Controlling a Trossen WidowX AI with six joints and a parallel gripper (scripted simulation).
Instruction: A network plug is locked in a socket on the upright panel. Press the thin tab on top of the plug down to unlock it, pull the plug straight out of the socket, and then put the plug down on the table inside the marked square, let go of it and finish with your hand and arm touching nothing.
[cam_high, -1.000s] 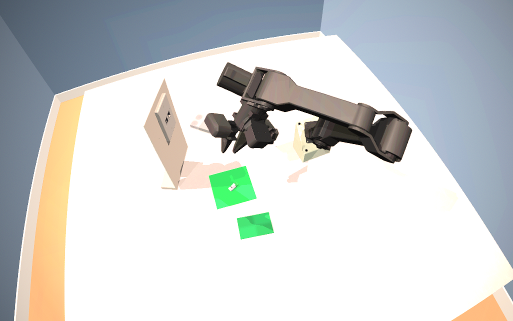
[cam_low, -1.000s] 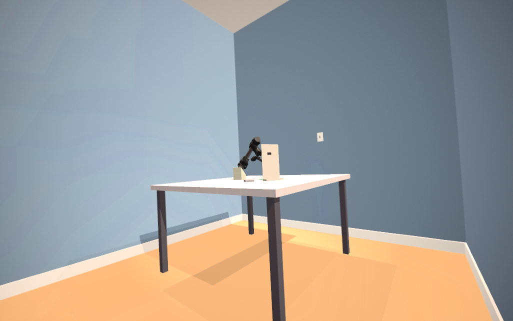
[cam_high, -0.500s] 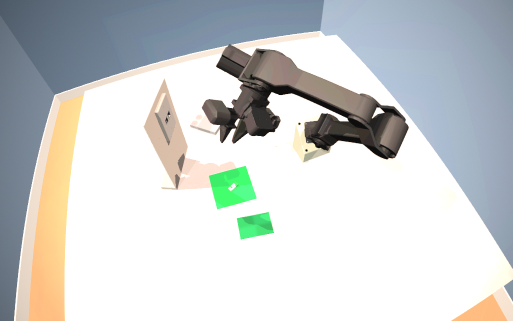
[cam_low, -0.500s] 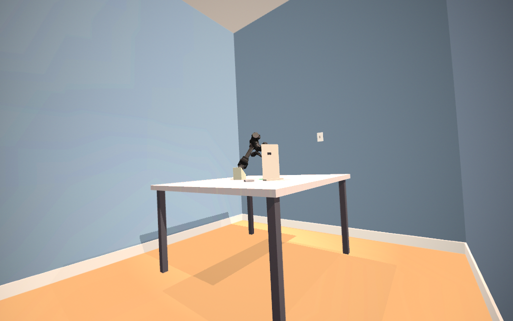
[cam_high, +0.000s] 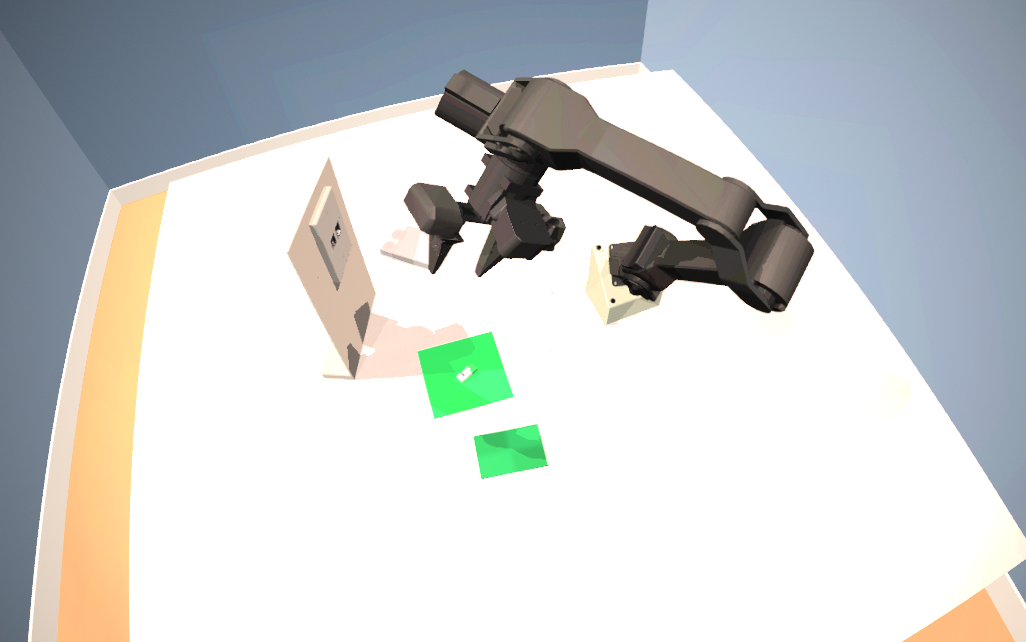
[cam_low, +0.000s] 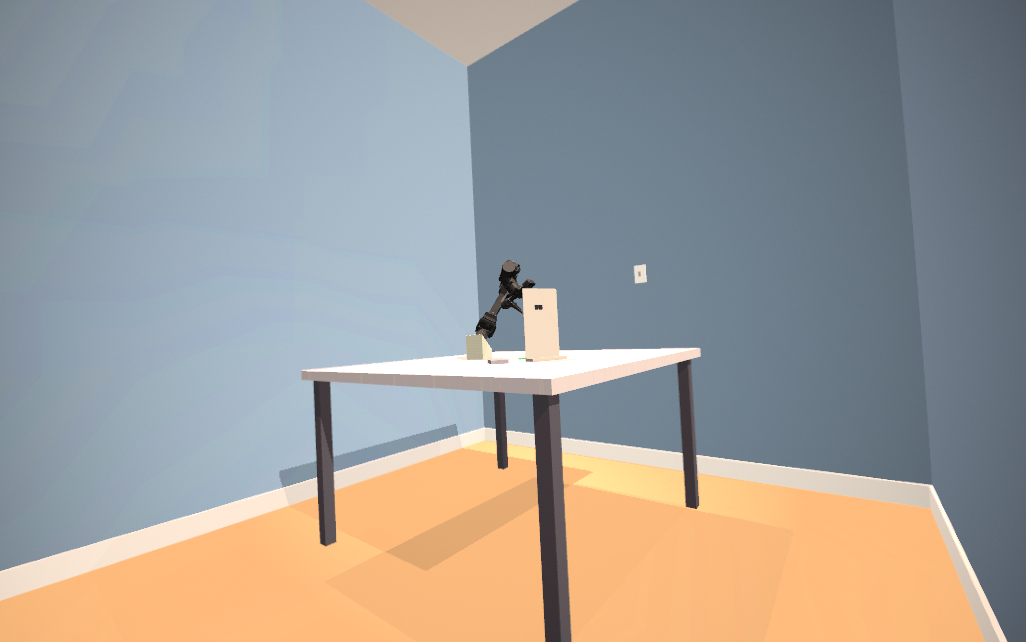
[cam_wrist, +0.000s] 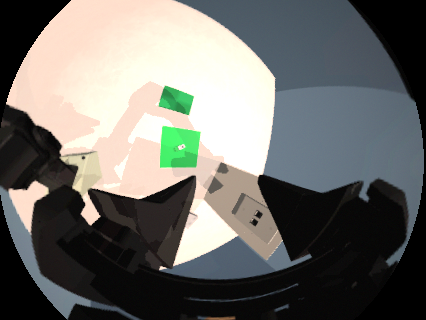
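The small white plug (cam_high: 467, 374) (cam_wrist: 180, 146) lies flat on the table inside the larger green square (cam_high: 446, 397) (cam_wrist: 169, 158), with nothing touching it. My gripper (cam_high: 456, 271) (cam_wrist: 228, 179) is open and empty. It hangs in the air well above the table, behind the square and to the right of the upright panel (cam_high: 316, 266) (cam_low: 541, 333) (cam_wrist: 248, 208). The socket plate (cam_high: 336, 234) on the panel shows dark, empty openings.
A smaller green square (cam_high: 510, 451) (cam_wrist: 176, 99) lies just in front of the larger one. The cream base block (cam_high: 614, 295) (cam_low: 476, 346) (cam_wrist: 83, 169) of the arm stands to the right. The white table (cam_high: 680, 454) (cam_low: 453, 374) has a flat top.
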